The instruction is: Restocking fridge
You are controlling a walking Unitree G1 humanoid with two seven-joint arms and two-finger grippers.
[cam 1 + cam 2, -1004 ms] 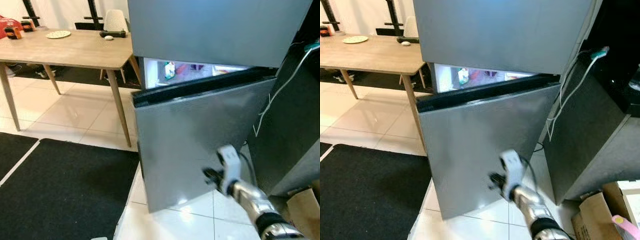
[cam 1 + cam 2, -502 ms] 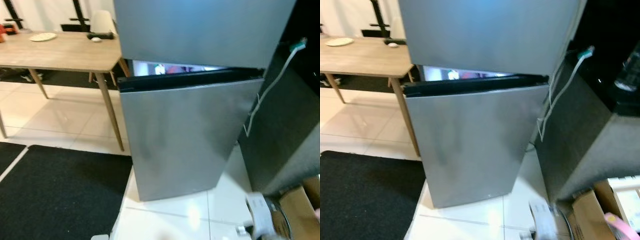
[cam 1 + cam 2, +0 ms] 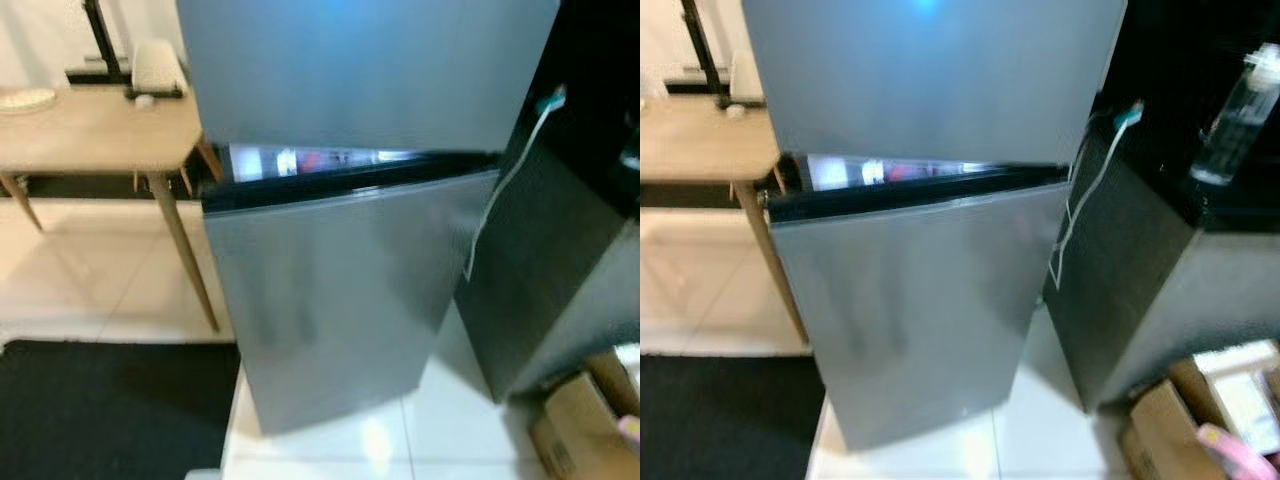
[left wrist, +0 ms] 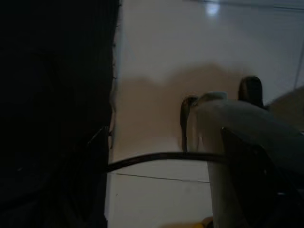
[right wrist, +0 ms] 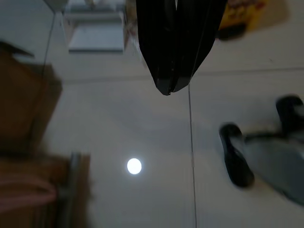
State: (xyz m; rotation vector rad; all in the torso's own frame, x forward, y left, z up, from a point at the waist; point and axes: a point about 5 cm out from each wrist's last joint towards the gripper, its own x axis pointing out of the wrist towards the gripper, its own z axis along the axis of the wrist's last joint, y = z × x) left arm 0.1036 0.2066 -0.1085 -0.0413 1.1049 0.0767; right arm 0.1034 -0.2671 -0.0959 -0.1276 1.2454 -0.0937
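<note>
White tiles cover the floor (image 3: 100, 280), with a black mat (image 3: 110, 410) low on the left. Behind the mat is a wooden counter (image 3: 90, 130) with a plate on it.

Next comes the fridge (image 3: 340, 280), tall and gray, in the middle. Its lower door (image 3: 330, 300) is not quite shut. A thin bright gap (image 3: 320, 160) shows at the top of the door, and some food can be seen inside, too blurry to name. I think the door is stiff and smooth and a bit heavy. The top edge by the gap looks like the best place to hook and pull.

To the right of the fridge stands a dark cabinet (image 3: 1140, 290) with a white cable (image 3: 1080, 200) hanging down, then cardboard boxes (image 3: 1180, 420).

Both arms hang low. The right gripper (image 5: 173, 90) points at the floor with its 2 black fingers pressed together, holding nothing. The left gripper is open.
</note>
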